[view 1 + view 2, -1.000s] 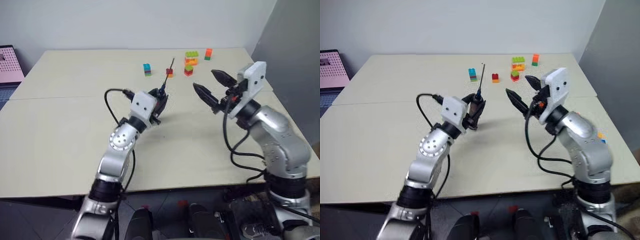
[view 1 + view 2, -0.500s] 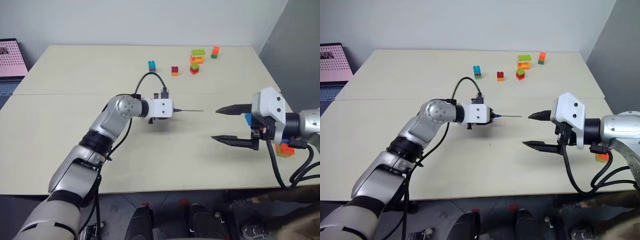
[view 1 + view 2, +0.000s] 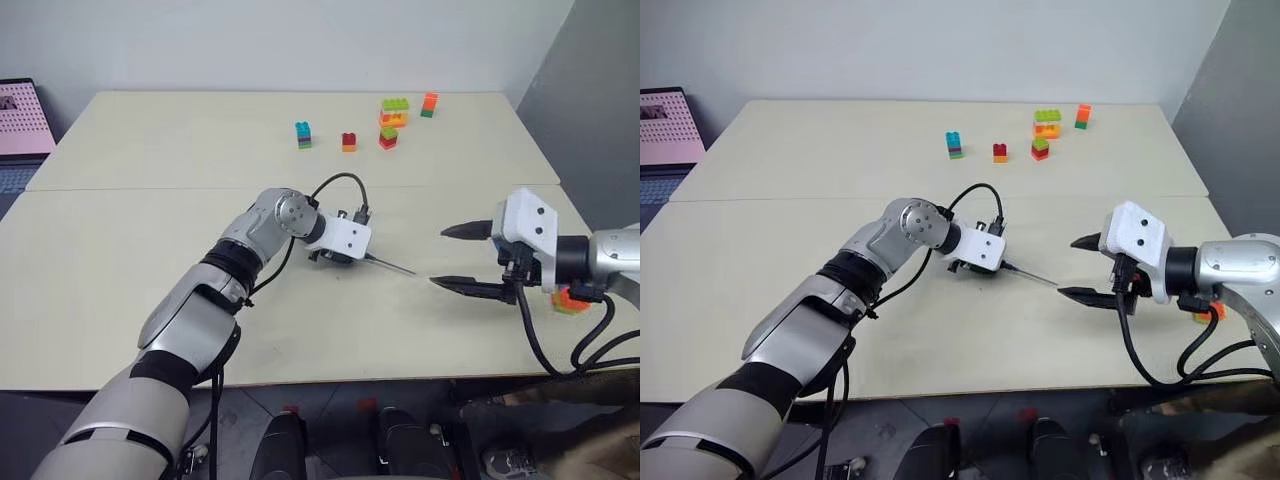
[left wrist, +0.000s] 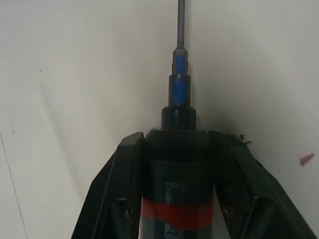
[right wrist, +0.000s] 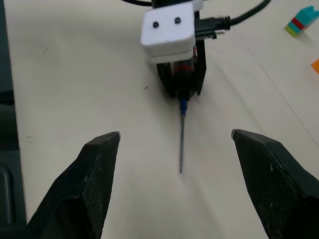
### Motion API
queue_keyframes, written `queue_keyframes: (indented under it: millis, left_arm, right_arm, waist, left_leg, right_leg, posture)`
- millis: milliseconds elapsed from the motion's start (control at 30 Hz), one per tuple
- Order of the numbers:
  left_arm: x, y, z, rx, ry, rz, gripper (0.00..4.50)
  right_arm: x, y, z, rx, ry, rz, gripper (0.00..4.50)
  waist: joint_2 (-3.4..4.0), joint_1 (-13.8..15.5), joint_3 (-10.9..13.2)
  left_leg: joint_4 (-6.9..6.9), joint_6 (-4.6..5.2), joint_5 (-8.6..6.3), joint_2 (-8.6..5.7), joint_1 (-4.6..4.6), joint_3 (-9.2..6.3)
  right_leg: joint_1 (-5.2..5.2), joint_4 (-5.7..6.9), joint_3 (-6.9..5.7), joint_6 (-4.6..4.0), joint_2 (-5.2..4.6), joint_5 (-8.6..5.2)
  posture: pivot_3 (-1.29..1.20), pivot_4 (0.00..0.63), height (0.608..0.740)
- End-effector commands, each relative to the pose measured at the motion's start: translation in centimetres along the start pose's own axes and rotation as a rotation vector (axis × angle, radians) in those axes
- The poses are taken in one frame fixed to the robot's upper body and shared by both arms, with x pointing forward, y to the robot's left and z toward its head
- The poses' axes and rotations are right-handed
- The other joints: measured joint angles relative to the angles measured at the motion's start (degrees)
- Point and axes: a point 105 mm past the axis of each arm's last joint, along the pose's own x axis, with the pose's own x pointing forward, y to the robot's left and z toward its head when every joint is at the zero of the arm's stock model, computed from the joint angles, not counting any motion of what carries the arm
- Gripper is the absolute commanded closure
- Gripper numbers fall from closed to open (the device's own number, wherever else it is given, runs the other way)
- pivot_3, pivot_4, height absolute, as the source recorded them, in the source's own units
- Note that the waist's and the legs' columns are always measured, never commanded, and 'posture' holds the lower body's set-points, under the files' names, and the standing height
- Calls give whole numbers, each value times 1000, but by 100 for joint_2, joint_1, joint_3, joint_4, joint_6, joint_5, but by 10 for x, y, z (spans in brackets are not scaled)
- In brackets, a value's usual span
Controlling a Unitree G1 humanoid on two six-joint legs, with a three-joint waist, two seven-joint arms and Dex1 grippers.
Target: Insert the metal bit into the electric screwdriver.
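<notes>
Left claw [image 4: 177,164]: black two-fingered, pinched tight on the slim dark grey-black pen-shaped electric screwdriver [image 4: 178,174] with the red band and blue nose. The thin dark grey metal bit [image 5: 182,144] already stands out of that blue tip, so the insertion looks done, or all but done. Against half a second ago, when tool and rod lay level above the desk and aimed at the other claw, the left claw has dipped: the rod now slants down toward the pale beige desk [image 3: 150,230], its point low over the surface or touching it, which I cannot tell. A second ago the same rod pointed upward. I judge this as lowering the assembled tool, perhaps to set it down. Right claw [image 3: 467,258]: black pointed fingers spread wide, nothing between them, facing the rod's tip from near by; it has drawn back and slightly lower since the earlier frame. Far side of the desk: small coloured toy brick stacks [image 3: 390,118], unchanged, well apart from both claws.
</notes>
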Motion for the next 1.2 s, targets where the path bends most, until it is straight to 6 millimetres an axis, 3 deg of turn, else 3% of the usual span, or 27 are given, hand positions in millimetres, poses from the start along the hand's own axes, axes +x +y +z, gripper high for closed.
queue_keyframes:
  millis: [33,367,567,767,900,1067,1200]
  left_arm:
    - [6,-10,2,-25,-33,-51,2164]
    - [-13,8,5,-75,-83,20,70]
    - [-64,21,1,-269,-220,125,70]
    - [-126,-23,-25,-446,-224,101,70]
    - [-160,-54,-35,-587,-211,161,70]
    - [-179,-89,-43,-752,-195,241,70]
    - [-183,-110,-48,-854,-180,276,70]
  right_arm:
    - [-9,-6,9,-44,-14,-45,741]
    - [-11,-10,7,-27,-12,-67,741]
    - [-13,-11,0,-16,5,-81,741]
    - [-14,-5,3,-27,-56,-62,741]
    - [-18,-3,-6,6,-43,-60,741]
    - [-25,-7,-20,47,-12,-81,741]
    - [-27,-8,-31,76,7,-86,741]
  waist:
    - [0,0,0]
    - [0,-1,0]
    - [0,-27,0]
    - [0,-98,0]
    - [0,-97,0]
    - [-1,-24,0]
    - [-6,-28,3]
  left_leg:
    - [2,0,0,0,1,0]
    - [7,0,0,0,6,-3]
    - [7,0,1,2,6,-3]
    - [8,0,1,2,29,4]
    - [12,-2,2,5,42,0]
    - [33,-1,4,5,67,1]
    - [37,-1,4,9,96,15]
  right_leg:
    - [0,2,0,0,0,0]
    - [3,17,-1,3,0,2]
    - [0,24,-1,2,1,2]
    - [0,62,10,-5,2,-3]
    - [5,89,4,-8,2,-8]
    - [27,96,5,-34,1,-21]
    - [51,94,17,-40,-1,-21]
  posture:
    - [0,150,740]
    - [0,150,740]
    - [0,150,740]
    - [0,150,740]
    - [0,150,740]
    - [0,150,740]
    - [0,150,740]
